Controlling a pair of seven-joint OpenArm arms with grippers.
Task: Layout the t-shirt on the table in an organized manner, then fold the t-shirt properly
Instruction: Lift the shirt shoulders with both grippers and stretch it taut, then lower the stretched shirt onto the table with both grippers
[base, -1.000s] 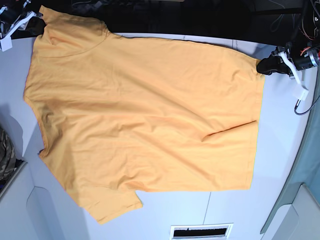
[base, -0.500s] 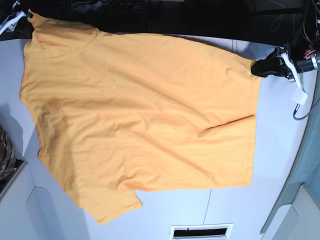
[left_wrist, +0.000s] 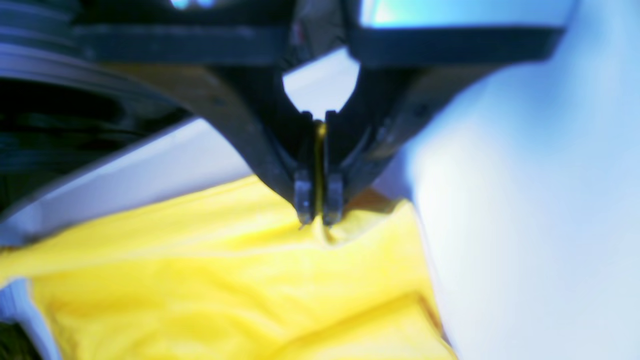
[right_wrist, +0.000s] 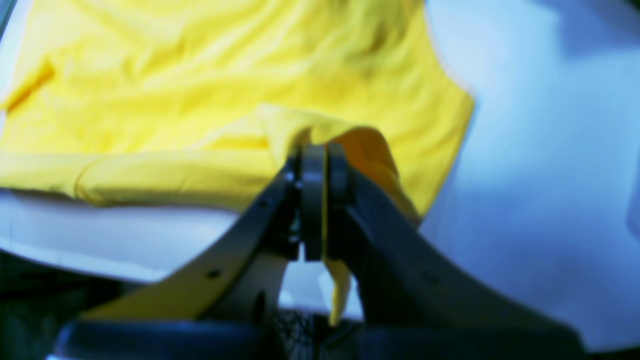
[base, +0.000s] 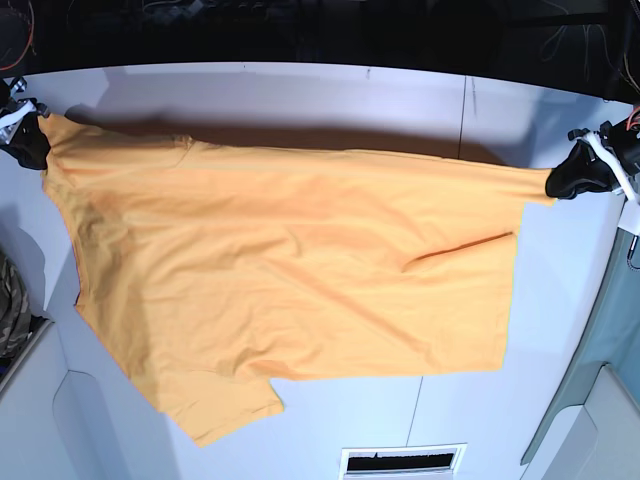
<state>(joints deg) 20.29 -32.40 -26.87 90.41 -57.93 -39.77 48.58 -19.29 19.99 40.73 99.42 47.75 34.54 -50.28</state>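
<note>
Two corners of the soft orange-yellow t-shirt (base: 290, 270) are pinched: one by the closed left gripper (left_wrist: 318, 220), one by the closed right gripper (right_wrist: 320, 150). The wrinkled cloth is stretched taut along its far edge and spread over the smooth white table (base: 560, 330).

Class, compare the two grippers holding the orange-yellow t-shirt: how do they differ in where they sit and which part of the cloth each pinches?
In the base view, the left gripper sits at the white table's right side; the right gripper sits at its left side.
The left gripper pinches a hem corner of the plain orange-yellow cloth t-shirt; the right gripper pinches a corner at the shirt's sleeved end, with a cloth tail hanging through its jaws.
Both have dark jaws shut on cloth, pulling one shirt edge taut between them.
</note>
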